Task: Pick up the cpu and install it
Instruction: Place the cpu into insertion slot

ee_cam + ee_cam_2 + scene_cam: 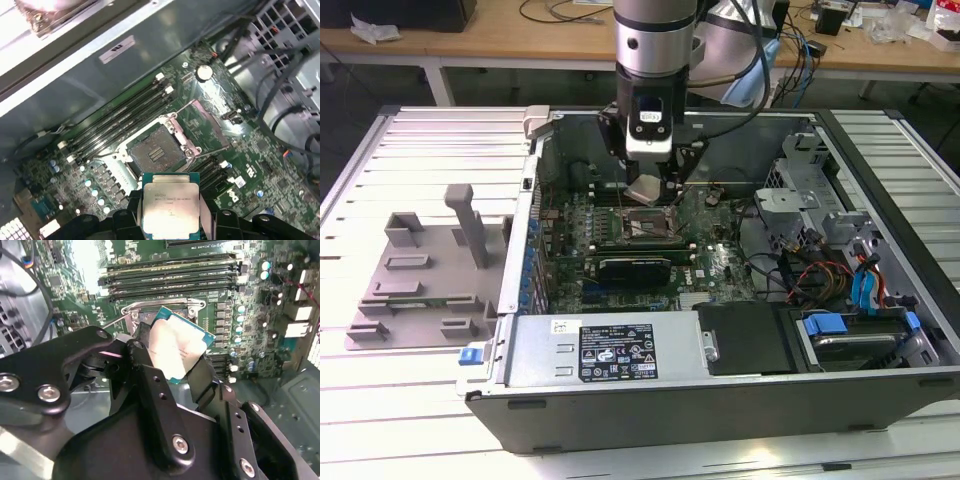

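The cpu (pixel 171 210) is pinched by its opposite edges between the two black fingers (pixel 134 215) of the claw (pixel 653 186). The claw is closed only to the chip's width and grips nothing else. The chip's silvery lid, framed by a green rim, carries several lines of fine print too small to make out. It hangs in the air, clear of the board.

Below the claw, close by, lies the socket (pixel 156 150), open with its pin field bare and the metal load plate (pixel 210 117) folded out to one side. Just beyond the socket run long black memory slots (pixel 120 117). Farther off on the green motherboard (pixel 262 150) a round coin cell (pixel 203 72) shines.

On the case wall past the slots is a small pale sticker (pixel 116 50) with an unreadable dark mark. In the exterior view, a black-and-white label (pixel 618 351) covers the metal box at the case's near edge, its text illegible. Outside the case, on the exterior view's left, the grey tray (pixel 420 275) rests on the white slatted table (pixel 380 430).
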Action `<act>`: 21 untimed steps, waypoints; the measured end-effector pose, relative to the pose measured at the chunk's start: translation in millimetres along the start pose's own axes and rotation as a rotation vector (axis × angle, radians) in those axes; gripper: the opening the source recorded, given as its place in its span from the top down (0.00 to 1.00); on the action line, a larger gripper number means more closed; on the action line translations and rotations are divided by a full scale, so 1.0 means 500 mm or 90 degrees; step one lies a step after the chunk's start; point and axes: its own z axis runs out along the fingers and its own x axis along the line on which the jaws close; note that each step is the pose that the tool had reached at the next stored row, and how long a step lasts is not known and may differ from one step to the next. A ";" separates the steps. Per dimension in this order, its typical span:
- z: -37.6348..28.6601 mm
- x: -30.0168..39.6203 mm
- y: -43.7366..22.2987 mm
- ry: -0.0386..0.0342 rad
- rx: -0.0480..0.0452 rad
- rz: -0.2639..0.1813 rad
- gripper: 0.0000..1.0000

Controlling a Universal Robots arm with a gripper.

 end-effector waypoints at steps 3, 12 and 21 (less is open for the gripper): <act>0.001 0.000 0.000 -0.0023 0.0012 0.043 0.46; 0.003 0.000 0.000 -0.0100 0.0051 0.187 0.46; 0.006 0.000 0.000 -0.0177 0.0090 0.333 0.46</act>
